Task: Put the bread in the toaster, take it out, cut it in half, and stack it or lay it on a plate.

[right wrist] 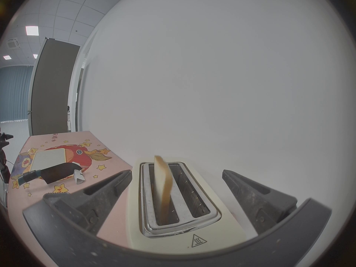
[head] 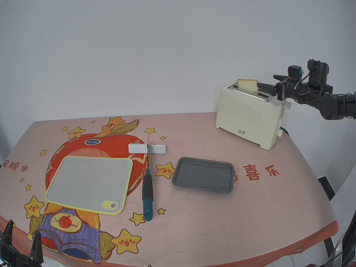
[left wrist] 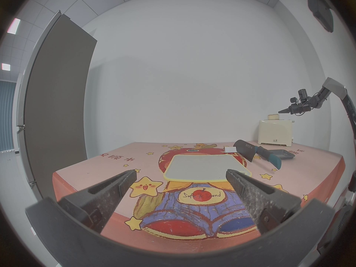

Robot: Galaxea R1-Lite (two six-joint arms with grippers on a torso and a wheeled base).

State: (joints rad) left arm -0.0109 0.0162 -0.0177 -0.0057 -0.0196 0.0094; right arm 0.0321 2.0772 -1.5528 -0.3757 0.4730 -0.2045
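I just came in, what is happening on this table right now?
The right gripper is open at the top of the toaster, close to the bread slice standing in one slot, not holding it. The left gripper is open too, low at the near edge of the table. The cutting board, knife and dark tray lie untouched.

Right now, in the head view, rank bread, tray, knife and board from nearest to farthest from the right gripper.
1. Bread, standing in the toaster, just beside the right gripper.
2. Tray, mid-table, right of centre.
3. Knife, left of the tray.
4. Board, farthest left.
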